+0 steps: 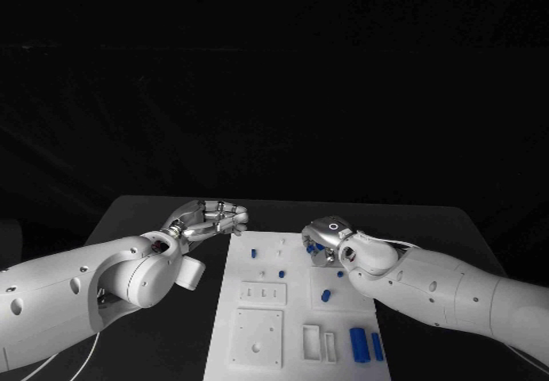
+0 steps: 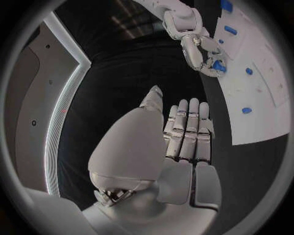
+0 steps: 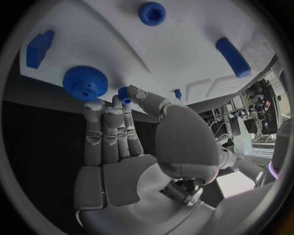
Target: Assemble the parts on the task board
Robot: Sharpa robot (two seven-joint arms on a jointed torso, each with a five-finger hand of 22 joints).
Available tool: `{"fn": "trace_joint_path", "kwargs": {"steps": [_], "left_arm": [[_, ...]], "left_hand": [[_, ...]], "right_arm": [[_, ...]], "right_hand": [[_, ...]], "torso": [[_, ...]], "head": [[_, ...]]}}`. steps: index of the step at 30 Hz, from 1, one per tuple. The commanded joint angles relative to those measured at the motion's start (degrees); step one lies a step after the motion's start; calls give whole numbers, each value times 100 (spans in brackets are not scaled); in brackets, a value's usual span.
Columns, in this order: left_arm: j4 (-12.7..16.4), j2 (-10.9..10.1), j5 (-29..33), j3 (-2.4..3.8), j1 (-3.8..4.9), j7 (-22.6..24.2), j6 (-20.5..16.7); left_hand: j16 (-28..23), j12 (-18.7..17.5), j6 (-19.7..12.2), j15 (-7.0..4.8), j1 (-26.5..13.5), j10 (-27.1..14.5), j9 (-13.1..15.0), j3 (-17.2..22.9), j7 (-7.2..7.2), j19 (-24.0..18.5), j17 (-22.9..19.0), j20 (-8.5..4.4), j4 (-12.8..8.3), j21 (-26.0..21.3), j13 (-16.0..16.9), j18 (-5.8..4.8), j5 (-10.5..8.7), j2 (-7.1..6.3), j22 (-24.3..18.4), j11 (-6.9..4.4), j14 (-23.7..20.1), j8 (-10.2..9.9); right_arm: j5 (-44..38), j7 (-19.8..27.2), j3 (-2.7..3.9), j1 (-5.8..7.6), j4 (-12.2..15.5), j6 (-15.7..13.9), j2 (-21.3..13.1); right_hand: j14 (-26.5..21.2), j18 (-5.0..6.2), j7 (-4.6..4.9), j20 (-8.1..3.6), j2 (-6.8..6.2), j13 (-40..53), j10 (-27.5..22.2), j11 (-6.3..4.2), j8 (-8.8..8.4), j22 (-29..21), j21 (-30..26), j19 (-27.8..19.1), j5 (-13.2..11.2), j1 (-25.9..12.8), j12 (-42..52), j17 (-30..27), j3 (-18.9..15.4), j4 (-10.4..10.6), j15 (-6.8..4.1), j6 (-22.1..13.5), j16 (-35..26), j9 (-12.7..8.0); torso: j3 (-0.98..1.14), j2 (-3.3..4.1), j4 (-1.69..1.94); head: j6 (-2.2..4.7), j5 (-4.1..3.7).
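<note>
Your right hand (image 3: 132,147) sits at the edge of the task board (image 3: 183,54), and it pinches a small blue part (image 3: 124,93) between thumb and a fingertip, the other fingers lying straight beside it. Just beside those fingertips stands a blue toothed gear (image 3: 85,82), with a round blue cap (image 3: 151,12) and a blue cylinder (image 3: 232,57) farther out across the board. Judge these parts as light, rigid plastic: they won't deform, but smooth sides may slip, so keep the pinch on the part's flanks. Take the gear by its toothed rim, where you get bite. Your left hand (image 2: 183,132) hangs off the board's other side, fingers straight and together, holding nothing.
</note>
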Motion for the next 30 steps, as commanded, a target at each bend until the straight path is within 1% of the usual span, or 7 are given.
{"fn": "trace_joint_path", "kwargs": {"steps": [1, 4, 10, 16, 21, 26, 30], "left_arm": [[13, 9, 27, 4, 11, 31, 83], [11, 14, 27, 4, 11, 34, 82], [-16, 40, 27, 4, 11, 35, 77], [-31, 73, 27, 4, 11, 36, 78], [-54, 151, 27, 5, 11, 47, 80], [-36, 149, 27, 5, 13, 36, 77], [-37, 147, 25, 6, 21, 37, 76]], "left_hand": [[-39, -28, -11, -5, -3, -34, -6, -40, 45, -33, 3, 11, -8, -21, -6, 119, 5, 7, 113, 10, -13, -30], [-40, -29, -11, -5, -1, -33, -6, -40, 45, -33, 4, 11, -8, -21, -6, 120, 5, 8, 113, 10, -13, -30], [-42, -31, -10, -6, 2, -33, -6, -39, 45, -33, 5, 11, -10, -21, -6, 121, 4, 8, 113, 10, -11, -31], [-45, -33, -9, -6, 4, -32, -6, -38, 44, -32, 6, 11, -9, -21, -6, 122, 4, 8, 113, 11, -10, -32], [-47, -35, -9, -6, 4, -32, -6, -38, 45, -32, 6, 11, -9, -21, -6, 123, 4, 9, 113, 11, -9, -33], [-48, -36, -9, -6, 6, -31, -6, -38, 45, -31, 7, 12, -9, -21, -6, 124, 4, 10, 113, 11, -8, -33], [-50, -37, -9, -6, 6, -30, -6, -38, 45, -31, 7, 12, -9, -21, -6, 124, 3, 8, 113, 11, -8, -34]], "right_arm": [[-105, -204, 14, 8, 99, -509, 7], [-108, -240, 20, 17, 86, -543, 97], [-222, -388, 21, 18, 3, -623, 312], [-266, -467, 22, 17, -138, -643, 527], [-302, -495, 22, 16, -262, -631, 641], [-314, -534, 22, 16, -402, -608, 749], [-316, -535, 22, 15, -499, -608, 821]], "right_hand": [[-32, 367, -10, -17, -14, 203, 388, -121, 18, 139, 52, -40, 15, -12, 31, -10, 29, 8, -86, 49, 26, 22], [-30, 367, -14, -25, -29, 254, 382, -125, 17, 136, 81, -45, 15, -7, 35, -17, 43, 16, -90, 59, 35, 39], [-30, 367, -16, -31, -37, 292, 372, -126, 13, 134, 102, -50, 15, -4, 35, -24, 52, 23, -92, 62, 41, 50], [-32, 367, -18, -36, -44, 324, 363, -127, 9, 132, 118, -56, 15, 3, 33, -30, 59, 25, -92, 65, 45, 59], [-32, 367, -18, -37, -45, 335, 359, -126, 7, 131, 122, -58, 15, 5, 32, -32, 62, 25, -92, 65, 46, 62], [-34, 367, -17, -39, -46, 353, 350, -125, 2, 130, 129, -63, 15, 7, 29, -36, 66, 26, -91, 63, 48, 66], [-35, 367, -16, -40, -46, 362, 346, -125, 0, 129, 133, -66, 15, 6, 27, -38, 67, 28, -91, 62, 48, 69]], "torso": [[-2, 0, -5], [-6, 6, -2], [-2, 18, 16], [-14, 25, 19], [-16, 27, 31], [-35, 39, 57], [-35, 48, 44]], "head": [[18, 2], [34, -1], [54, -4], [53, -7], [58, 19], [62, 14], [73, 32]]}}
